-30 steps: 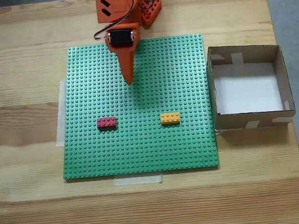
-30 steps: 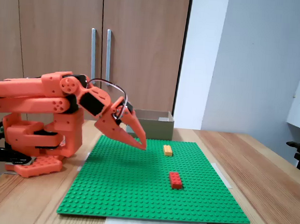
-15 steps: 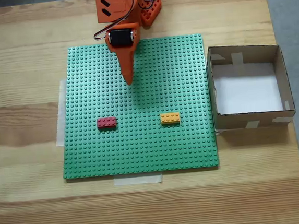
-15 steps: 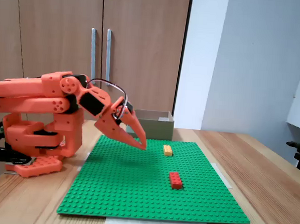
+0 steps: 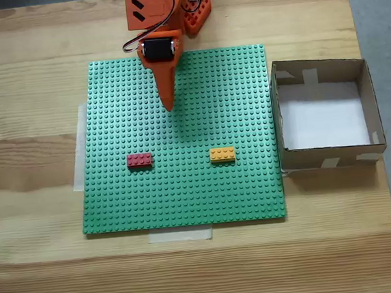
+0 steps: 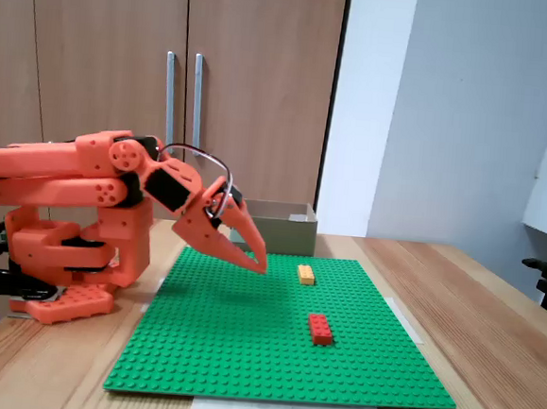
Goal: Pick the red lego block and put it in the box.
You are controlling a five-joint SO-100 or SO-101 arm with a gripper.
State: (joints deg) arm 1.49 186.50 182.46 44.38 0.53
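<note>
My orange two-finger claw (image 5: 169,106) (image 6: 257,263) hangs a little above the green studded baseplate (image 5: 240,190) (image 6: 243,354), w/ the tips pressed together to one point, holding nothing. In the view from above it is over the far part of the plate, near my base. The small dark-red 2x4 studded plastic brick (image 5: 139,161) (image 6: 320,328) sits flat on the plate, well apart from my tips, toward the near-left area in that view. The orange-yellow brick of same size (image 5: 222,155) (image 6: 305,274) sits on the same row, to the right of it, the two well apart. The square brown cardboard box w/ low walls, white floor and pale tape patches (image 5: 366,97) (image 6: 286,224) stands on the wooden table (image 5: 42,269), just beside the plate's right edge.
</note>
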